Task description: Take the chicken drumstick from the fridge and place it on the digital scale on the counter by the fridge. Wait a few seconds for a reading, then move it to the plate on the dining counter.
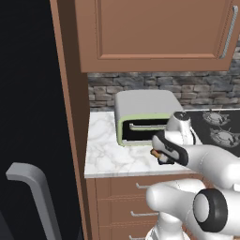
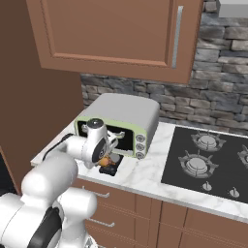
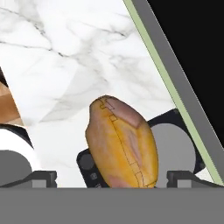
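The golden-brown chicken drumstick (image 3: 122, 146) lies on the small dark digital scale (image 3: 175, 148), across its round grey pan. The scale (image 2: 109, 169) sits on the white marble counter (image 1: 105, 152), just in front of a toaster oven. My gripper (image 3: 113, 177) hovers right over the drumstick (image 2: 103, 161) and is open, one fingertip (image 3: 43, 177) on each side with a gap to the meat. From the left base view the drumstick (image 1: 155, 153) peeks out beside the gripper (image 1: 163, 157). The black fridge (image 1: 28, 117) with its grey bar handle (image 1: 28, 187) fills the left.
A grey and pale-green toaster oven (image 1: 140, 117) stands directly behind the scale. A black gas hob (image 2: 208, 160) lies to the right. Brown wall cabinets (image 2: 116, 34) hang overhead, and a brown side panel (image 1: 70, 117) separates the counter from the fridge. Wooden drawers (image 1: 126, 201) sit below.
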Controlling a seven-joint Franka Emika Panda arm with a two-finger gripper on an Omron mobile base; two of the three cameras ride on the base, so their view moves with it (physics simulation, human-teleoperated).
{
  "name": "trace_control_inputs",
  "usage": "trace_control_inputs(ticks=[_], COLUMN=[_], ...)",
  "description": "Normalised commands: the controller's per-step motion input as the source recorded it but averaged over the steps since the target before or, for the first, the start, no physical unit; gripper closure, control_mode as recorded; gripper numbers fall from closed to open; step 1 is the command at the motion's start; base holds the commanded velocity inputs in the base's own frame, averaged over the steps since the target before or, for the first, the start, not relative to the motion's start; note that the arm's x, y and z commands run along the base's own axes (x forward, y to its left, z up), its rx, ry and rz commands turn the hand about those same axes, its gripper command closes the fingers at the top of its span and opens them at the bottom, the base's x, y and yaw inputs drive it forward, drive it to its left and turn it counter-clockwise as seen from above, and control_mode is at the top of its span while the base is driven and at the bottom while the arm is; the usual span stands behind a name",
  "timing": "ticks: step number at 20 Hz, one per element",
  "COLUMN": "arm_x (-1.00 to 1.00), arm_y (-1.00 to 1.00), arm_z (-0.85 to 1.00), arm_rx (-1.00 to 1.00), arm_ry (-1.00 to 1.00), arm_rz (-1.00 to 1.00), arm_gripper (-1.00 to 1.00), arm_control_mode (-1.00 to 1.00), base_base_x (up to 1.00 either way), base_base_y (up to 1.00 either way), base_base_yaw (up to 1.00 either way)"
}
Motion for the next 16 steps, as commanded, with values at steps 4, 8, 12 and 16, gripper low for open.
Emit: trace_control_inputs(ticks=[4,8,12,16], arm_x=[0.11,0.10,-0.10,-0.03], arm_y=[0.00,0.00,-0.12,-0.16], arm_z=[-0.01,-0.02,0.00,-0.02], arm_rx=[-0.01,-0.04,0.00,0.00], arm_ry=[0.00,0.00,0.00,0.00], arm_rz=[-0.06,0.00,0.00,0.00], arm_gripper=[-1.00,-1.00,-1.00,-1.00], arm_control_mode=[-1.00,-1.00,-1.00,-1.00], base_base_x=[0.00,0.00,0.00,0.00], base_base_y=[0.00,0.00,0.00,0.00], base_base_yaw=[0.00,0.00,0.00,0.00])
